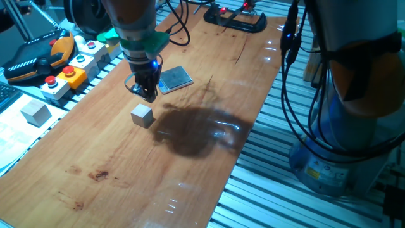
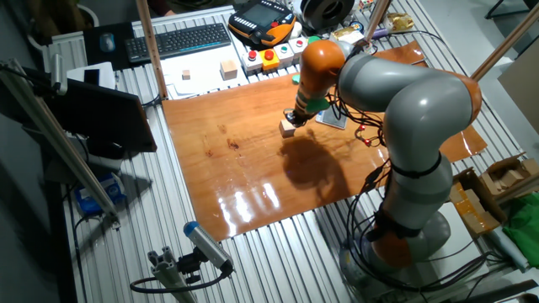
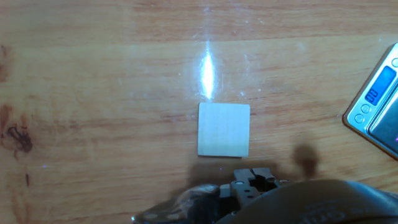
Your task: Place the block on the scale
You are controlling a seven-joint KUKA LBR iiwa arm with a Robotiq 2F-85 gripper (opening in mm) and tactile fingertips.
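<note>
The block (image 1: 142,114) is a small pale cube that lies on the wooden table, apart from the gripper. It also shows in the other fixed view (image 2: 288,128) and in the middle of the hand view (image 3: 224,129). The scale (image 1: 174,78) lies flat a little beyond it, with a bluish top plate; it shows at the right edge of the hand view (image 3: 379,107) and in the other fixed view (image 2: 331,119). My gripper (image 1: 148,95) hangs well above the table between the block and the scale. Its fingers (image 3: 254,180) are together and hold nothing.
A whiter-grey cube (image 1: 36,112) sits off the left side of the board. A button box (image 1: 66,75) and a teach pendant (image 1: 35,57) lie at the back left. A black clamp (image 1: 235,19) holds the far edge. One more cube stands near the keyboard (image 2: 177,40).
</note>
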